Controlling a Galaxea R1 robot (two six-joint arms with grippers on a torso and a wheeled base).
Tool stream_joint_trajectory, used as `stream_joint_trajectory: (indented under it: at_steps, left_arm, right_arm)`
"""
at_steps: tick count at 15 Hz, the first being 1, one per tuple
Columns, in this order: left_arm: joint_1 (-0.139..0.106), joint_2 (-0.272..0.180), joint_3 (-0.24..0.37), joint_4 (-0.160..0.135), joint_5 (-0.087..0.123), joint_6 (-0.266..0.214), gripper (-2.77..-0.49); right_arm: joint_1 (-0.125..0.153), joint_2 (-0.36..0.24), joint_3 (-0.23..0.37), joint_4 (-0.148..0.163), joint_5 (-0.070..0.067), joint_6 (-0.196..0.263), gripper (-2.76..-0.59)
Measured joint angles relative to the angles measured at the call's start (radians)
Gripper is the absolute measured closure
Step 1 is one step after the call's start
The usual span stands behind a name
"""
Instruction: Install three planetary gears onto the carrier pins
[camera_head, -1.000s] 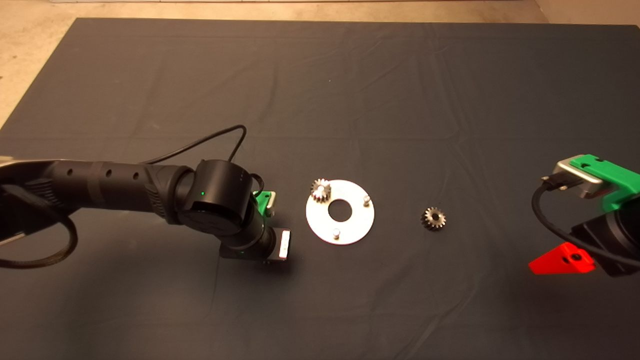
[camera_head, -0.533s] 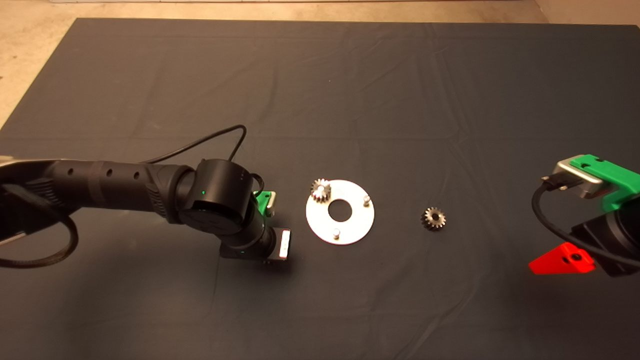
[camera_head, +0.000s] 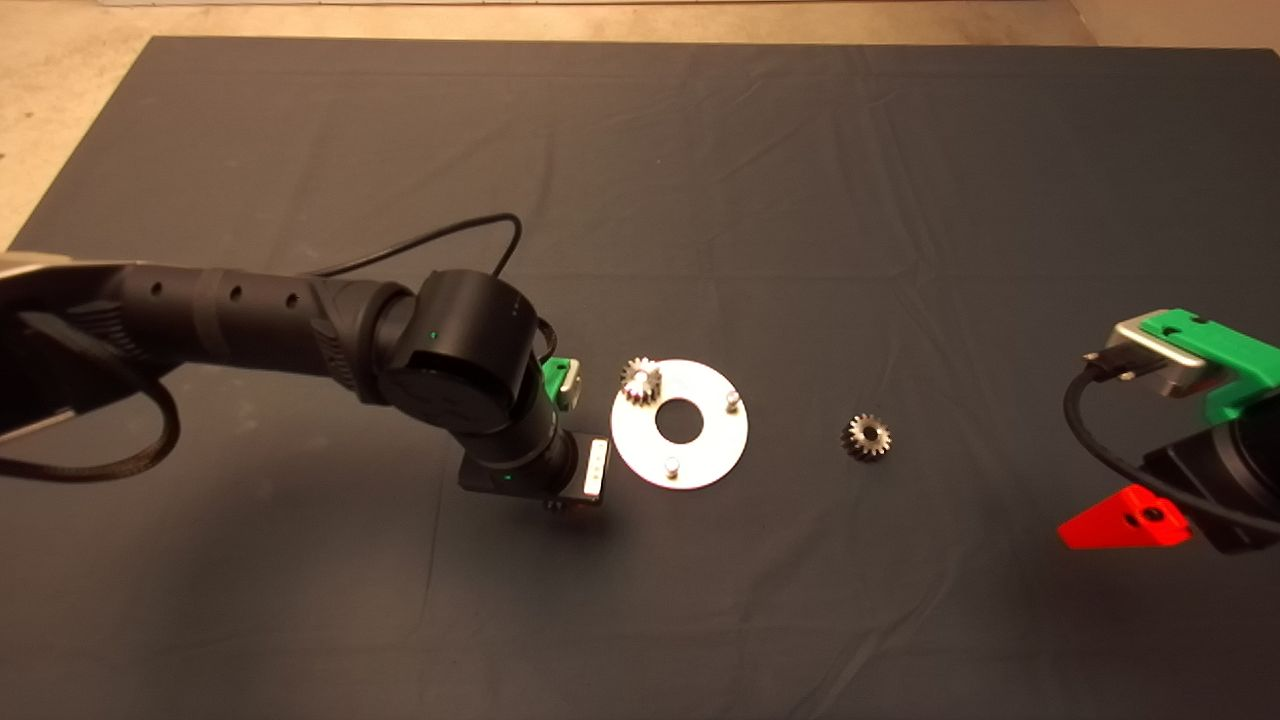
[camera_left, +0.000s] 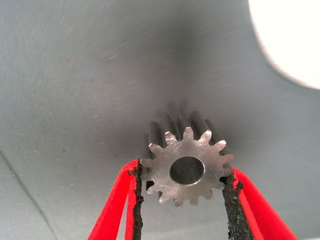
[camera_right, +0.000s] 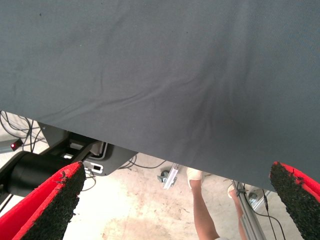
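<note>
Dark mat on table. Right gripper parked at mat's right edge, fingers spread, empty. Disc: one gear seated, two pins bare. Spare gear lies right of disc. Left gripper, just beside disc, clamps second gear. Next: centre hole over bare pin, lower.

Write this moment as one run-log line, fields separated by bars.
left gripper: shut on small silvery toothed gear | flat round silver disc: one gear on a pin | right gripper: open, parked

worktop: dark mat | silver disc near centre | loose gear toward right edge
</note>
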Motion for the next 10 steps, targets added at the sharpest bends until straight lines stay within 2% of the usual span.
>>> stream_joint_trajectory:
  at_steps: [2, 7, 10]
  left_arm:
    - [-0.024, 0.032, 0.000, -0.026, 0.001, 0.000, -0.88]
    - [-0.062, 0.113, 0.000, -0.056, 0.000, 0.010, -0.88]
    - [-0.067, 0.139, -0.003, -0.066, 0.001, 0.021, -0.88]
  right_arm:
    - [0.000, 0.000, 0.000, 0.000, 0.000, 0.000, -2.75]
    - [0.000, 0.000, 0.000, 0.001, 0.000, 0.000, -2.75]
    - [0.000, 0.000, 0.000, 0.001, 0.001, 0.000, -2.75]
